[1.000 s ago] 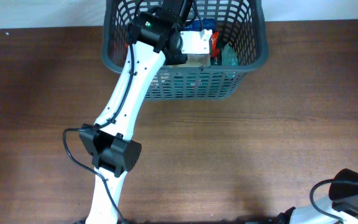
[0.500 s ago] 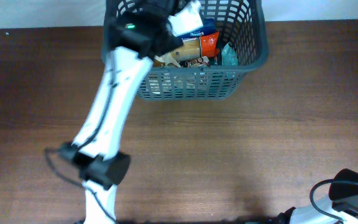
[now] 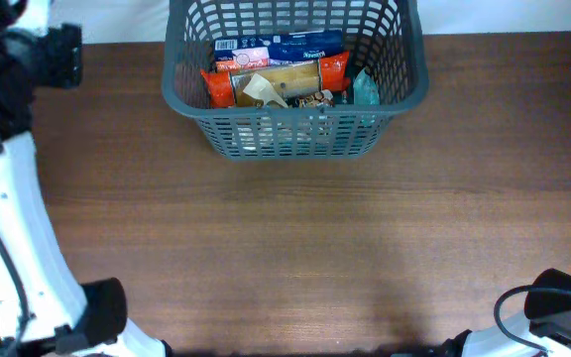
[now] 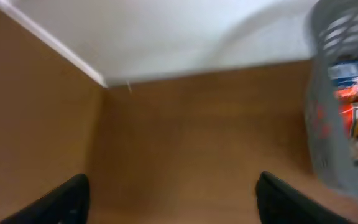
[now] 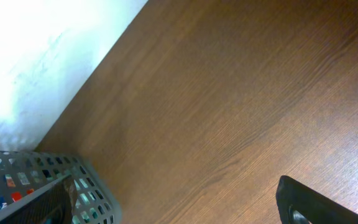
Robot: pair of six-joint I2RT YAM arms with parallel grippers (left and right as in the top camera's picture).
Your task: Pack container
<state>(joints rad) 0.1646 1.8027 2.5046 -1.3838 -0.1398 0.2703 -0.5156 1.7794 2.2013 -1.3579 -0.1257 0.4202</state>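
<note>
The dark grey lattice container [image 3: 181, 94] stands at the table's back centre. It holds several snack packets: a blue one [image 3: 300, 47], an orange one [image 3: 224, 87], a tan one [image 3: 287, 79] and a teal one [image 3: 365, 89]. My left gripper [image 4: 173, 208] is open and empty above bare table, well left of the container, whose blurred wall [image 4: 322, 124] shows at the right edge of the left wrist view. My right gripper [image 5: 179, 208] is open and empty over the table, with the container's corner [image 5: 95, 186] at the lower left of its view.
The left arm [image 3: 8, 198] runs along the table's left edge. A white wall [image 4: 197, 31] lies behind the table's back edge. The right arm's base [image 3: 553, 302] sits at the front right corner. Brown tabletop [image 3: 345, 248] spreads in front of the container.
My left arm has lifted out of the container and swung far left to the back left corner. The packets in the container are now uncovered. The right arm has not moved.
</note>
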